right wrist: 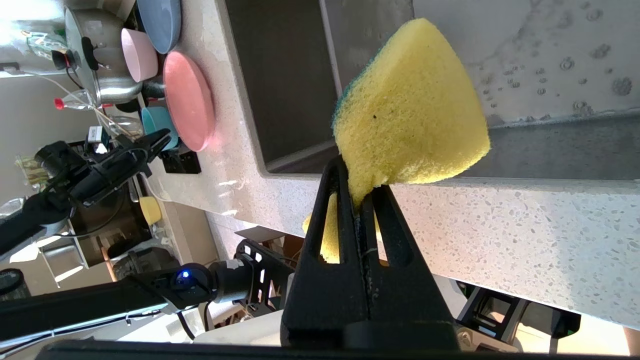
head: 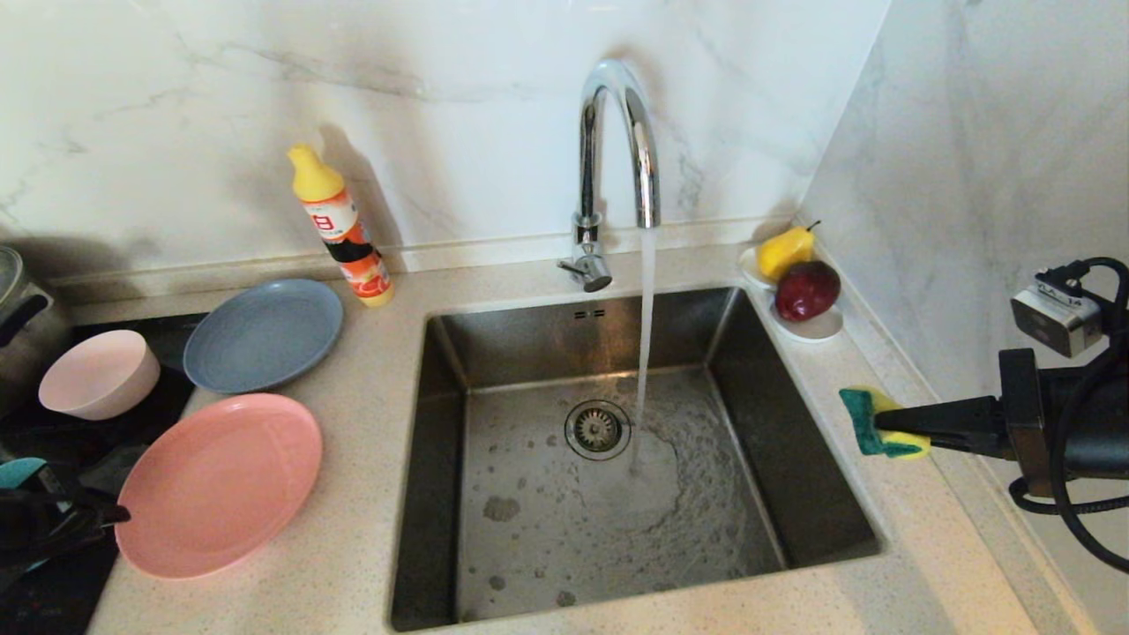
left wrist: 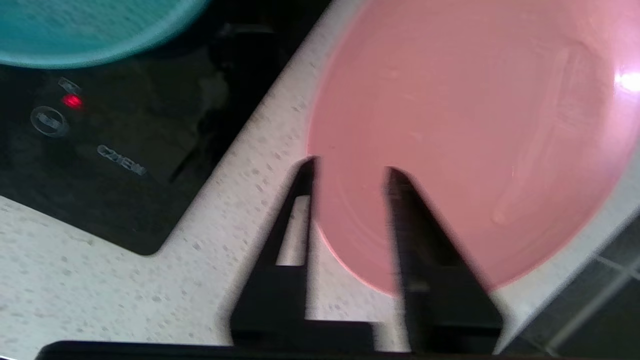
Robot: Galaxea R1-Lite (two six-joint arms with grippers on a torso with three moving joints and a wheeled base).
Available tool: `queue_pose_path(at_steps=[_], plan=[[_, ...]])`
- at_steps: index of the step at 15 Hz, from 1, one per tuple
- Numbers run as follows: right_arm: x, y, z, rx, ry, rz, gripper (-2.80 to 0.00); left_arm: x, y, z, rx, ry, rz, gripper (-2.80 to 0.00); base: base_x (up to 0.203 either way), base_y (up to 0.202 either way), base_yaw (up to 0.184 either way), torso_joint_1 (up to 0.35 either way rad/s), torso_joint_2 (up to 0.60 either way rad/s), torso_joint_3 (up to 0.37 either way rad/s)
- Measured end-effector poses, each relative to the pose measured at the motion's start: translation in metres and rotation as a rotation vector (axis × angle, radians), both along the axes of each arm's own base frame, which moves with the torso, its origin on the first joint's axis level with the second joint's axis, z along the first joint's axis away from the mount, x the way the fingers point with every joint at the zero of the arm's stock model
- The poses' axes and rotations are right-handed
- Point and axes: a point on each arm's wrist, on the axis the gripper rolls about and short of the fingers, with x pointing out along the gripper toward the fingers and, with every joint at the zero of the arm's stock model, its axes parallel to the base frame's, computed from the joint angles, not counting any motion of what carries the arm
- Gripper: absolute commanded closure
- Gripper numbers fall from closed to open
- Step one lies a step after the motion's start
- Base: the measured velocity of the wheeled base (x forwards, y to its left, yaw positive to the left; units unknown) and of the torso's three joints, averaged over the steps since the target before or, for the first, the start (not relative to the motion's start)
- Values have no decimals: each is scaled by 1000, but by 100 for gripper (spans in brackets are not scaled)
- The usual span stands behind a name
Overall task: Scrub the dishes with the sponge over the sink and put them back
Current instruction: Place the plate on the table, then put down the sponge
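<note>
Bright, even light; a glare spot marks the salmon-pink plate point(left wrist: 465, 130) beyond the blurred left gripper point(left wrist: 350, 172).

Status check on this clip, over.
Right gripper shut on yellow sponge, beside steel sink. Left gripper open over salmon-pink plate. Nothing blocking.

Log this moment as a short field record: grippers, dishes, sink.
left gripper: jaws apart, empty, at the near edge of the salmon-pink plate
right gripper: shut on the sponge, over the counter right of the sink
dishes: salmon-pink plate, blue-grey plate, pale pink bowl, teal bowl, all left of the sink
faucet: running
</note>
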Motion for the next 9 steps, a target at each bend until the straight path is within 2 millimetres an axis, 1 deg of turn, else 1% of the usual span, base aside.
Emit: queue_pose_path(at_steps=[2, 4, 5, 7, 9], plan=[[0, 0, 0, 0, 1, -1, 0, -2, -2, 5, -4, -19, -12, -280, 0, 0, 0, 0, 0, 0], [0, 0, 0, 0, -1, -2, 0, -2, -2, 16, 23, -59, -21, -280, 0, 0, 0, 0, 0, 0], [0, 0, 0, 0, -1, -2, 0, -1, -2, 24, 51, -84, -40, 0, 0, 0, 0, 0, 0, 0], [-1, 0, 1, 0, -3, -1, 0, 5, -5, 42, 134, -142, -109, 0, 0, 0, 0, 0, 0, 0], [0, 0, 0, -1, -2, 0, 0, 19, -10, 64, 230, -212, -198, 0, 0, 0, 0, 0, 0, 0]])
